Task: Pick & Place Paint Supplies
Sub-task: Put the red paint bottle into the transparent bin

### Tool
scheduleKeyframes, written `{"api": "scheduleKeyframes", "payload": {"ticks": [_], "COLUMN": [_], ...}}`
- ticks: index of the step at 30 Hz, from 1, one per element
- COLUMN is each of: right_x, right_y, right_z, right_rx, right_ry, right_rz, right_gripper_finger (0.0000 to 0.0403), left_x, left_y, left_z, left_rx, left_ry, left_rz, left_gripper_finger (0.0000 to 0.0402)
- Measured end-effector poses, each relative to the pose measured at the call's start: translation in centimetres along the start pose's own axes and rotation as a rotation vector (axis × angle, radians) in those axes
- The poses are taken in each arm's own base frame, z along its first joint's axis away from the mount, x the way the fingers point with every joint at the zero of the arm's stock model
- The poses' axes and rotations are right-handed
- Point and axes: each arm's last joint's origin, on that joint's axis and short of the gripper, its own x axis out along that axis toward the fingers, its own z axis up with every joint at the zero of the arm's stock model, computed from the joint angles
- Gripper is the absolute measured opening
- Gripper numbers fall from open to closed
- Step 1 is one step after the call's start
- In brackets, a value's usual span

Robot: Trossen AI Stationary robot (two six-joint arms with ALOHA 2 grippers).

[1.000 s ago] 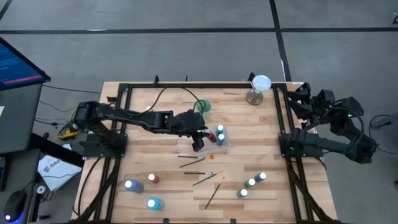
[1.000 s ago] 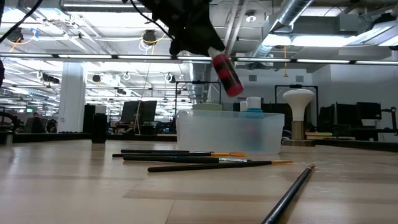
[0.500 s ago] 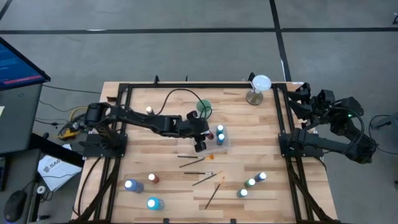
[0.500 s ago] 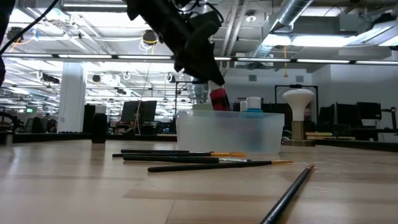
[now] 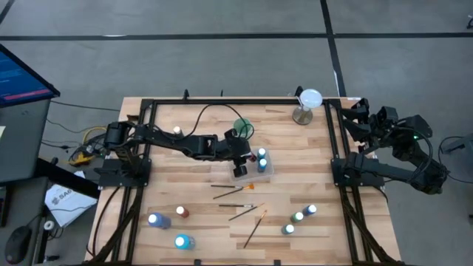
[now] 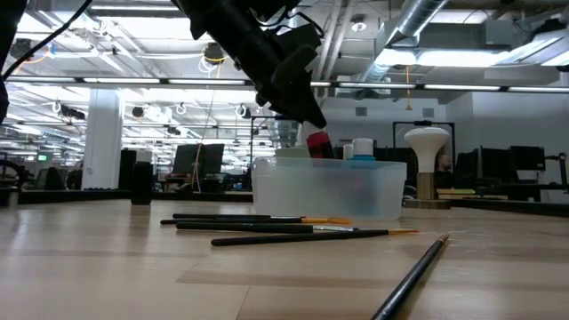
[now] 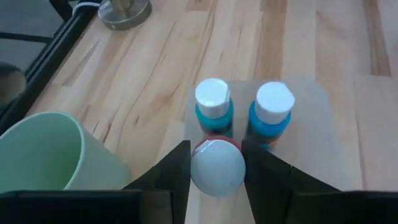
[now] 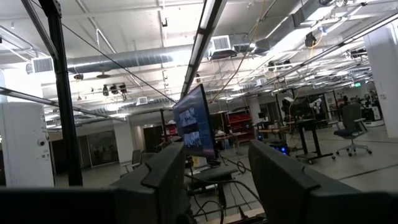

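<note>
The left tool (image 7: 216, 163) is positioned over the clear tray (image 5: 255, 169) near the bench (image 5: 199, 225) centre and is clamped on a red bottle (image 7: 217, 166), held by its two fingers (image 7: 173, 171) at the white cap. In the low view the red bottle (image 6: 318, 144) is seen partly below the tray (image 6: 329, 188) rim. Two blue bottles (image 7: 213, 114) are seen standing upright in the tray, just beyond the held one. A green cup (image 7: 43, 152) is located beside the tray. Five brushes (image 5: 234, 188) are laid on the bench in front of the tray, with further bottles (image 5: 159, 220) nearer the front edge. The right tool (image 8: 217, 171) is parked off the bench's right side, aimed into the room, fingers apart.
</note>
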Motion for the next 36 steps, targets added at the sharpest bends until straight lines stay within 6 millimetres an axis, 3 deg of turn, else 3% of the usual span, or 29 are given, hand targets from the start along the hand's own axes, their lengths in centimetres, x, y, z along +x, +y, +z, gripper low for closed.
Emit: {"api": "scheduleKeyframes", "payload": {"ticks": [36], "right_x": [0.0], "right_y": [0.0], "right_z": [0.0], "right_rx": [0.0], "right_ry": [0.0], "right_rz": [0.0], "right_gripper_finger": [0.0173], "left_x": [1.4], "left_y": [-0.6], "left_z": [-0.6], "left_rx": [0.026], "left_ry": [0.002], "left_rz": [0.033], "left_gripper_finger": [0.0121]}}
